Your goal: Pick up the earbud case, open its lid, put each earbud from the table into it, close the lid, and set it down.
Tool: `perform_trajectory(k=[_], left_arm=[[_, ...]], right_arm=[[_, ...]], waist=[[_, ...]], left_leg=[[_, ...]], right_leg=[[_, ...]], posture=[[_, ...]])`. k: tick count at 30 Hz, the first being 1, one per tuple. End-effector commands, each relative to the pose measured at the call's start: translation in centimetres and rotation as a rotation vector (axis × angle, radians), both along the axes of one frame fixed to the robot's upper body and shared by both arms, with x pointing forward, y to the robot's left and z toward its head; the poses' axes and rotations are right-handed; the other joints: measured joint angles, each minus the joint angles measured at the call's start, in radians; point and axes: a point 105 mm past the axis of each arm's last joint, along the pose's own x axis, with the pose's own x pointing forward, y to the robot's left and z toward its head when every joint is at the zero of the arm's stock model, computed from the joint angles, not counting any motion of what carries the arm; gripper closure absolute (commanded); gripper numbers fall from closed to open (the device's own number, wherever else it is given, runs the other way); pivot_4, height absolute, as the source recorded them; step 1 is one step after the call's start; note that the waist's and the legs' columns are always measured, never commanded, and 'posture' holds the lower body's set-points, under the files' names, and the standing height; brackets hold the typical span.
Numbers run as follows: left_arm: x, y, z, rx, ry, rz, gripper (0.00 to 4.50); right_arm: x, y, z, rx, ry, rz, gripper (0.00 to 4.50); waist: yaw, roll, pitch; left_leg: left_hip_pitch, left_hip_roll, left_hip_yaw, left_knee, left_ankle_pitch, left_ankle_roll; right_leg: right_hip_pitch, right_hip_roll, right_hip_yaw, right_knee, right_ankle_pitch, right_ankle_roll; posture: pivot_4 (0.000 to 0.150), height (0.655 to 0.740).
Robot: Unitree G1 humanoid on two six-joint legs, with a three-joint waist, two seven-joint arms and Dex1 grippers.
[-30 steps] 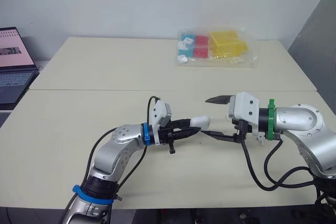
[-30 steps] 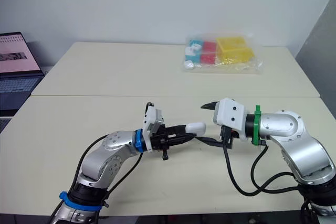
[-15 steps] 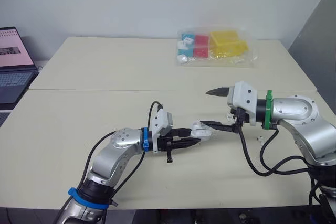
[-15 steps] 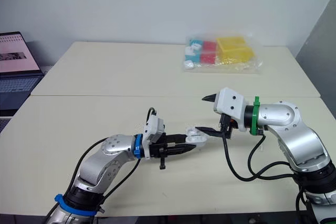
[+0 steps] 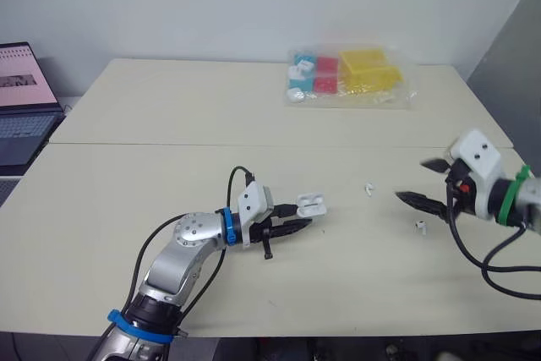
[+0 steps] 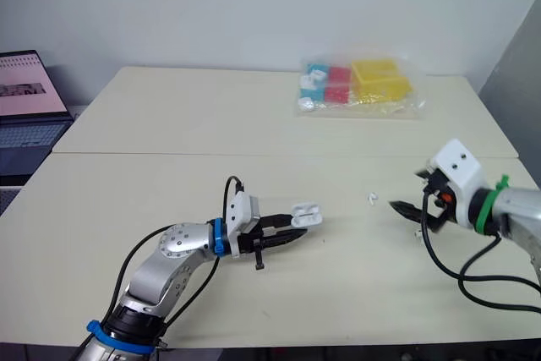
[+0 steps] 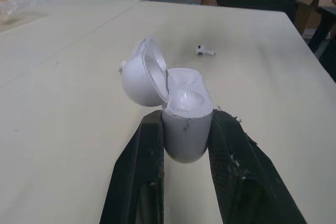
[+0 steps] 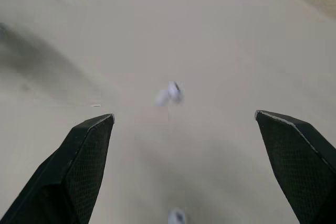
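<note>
Earbud case (image 7: 184,109), lid open, sits clamped in the left claw (image 5: 303,214) low over the pale table (image 5: 169,124); one earbud (image 5: 369,188) and a second earbud (image 5: 418,226) lie near the wide-spread right claw (image 5: 412,180); plastic bag (image 5: 347,78) at the far edge; laptop (image 5: 21,107) off left; white wall (image 5: 211,6) behind

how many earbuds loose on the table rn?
2, both on the table: one earbud between the earbud case and the right gripper, the other earbud close beside that gripper. None look hidden.
</note>
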Motion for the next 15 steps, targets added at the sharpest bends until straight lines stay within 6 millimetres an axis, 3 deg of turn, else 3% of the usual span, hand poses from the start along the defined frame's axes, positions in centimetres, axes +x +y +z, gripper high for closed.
perform_trajectory(k=[1, 8, 15], left_arm=[[-0.5, -0.6, 1.4, -0.016, -0.063, -0.051, 3.7], [-0.1, -0.5, 1.8, -0.01, -0.071, -0.066, 3.7], [-0.2, -0.6, 1.8, -0.003, -0.076, -0.075, 3.7]], right_arm=[[-0.2, -1.2, -0.1, -0.014, -0.048, -0.149, 0.0], [-0.9, -1.6, -3.6, 0.087, 0.004, -0.297, 0.0], [-0.3, -2.0, -4.8, 0.082, -0.015, -0.33, 0.0]], waist=[[-0.003, 0.0, 0.0], [-0.002, 0.0, 0.0], [-0.003, 0.0, 0.0]], left_leg=[[0.0, 0.0, 0.0, 0.0, 0.0, 0.0], [0.0, 0.0, 0.0, 0.0, 0.0, 0.0], [0.0, 0.0, 0.0, 0.0, 0.0, 0.0]], right_leg=[[0.0, 0.0, 0.0, 0.0, 0.0, 0.0], [0.0, 0.002, -0.001, 0.0, 0.0, 0.0], [0.0, 0.002, 0.0, -0.001, 0.0, 0.0]], posture=[[0.15, 0.74], [0.15, 0.74], [0.15, 0.74]])
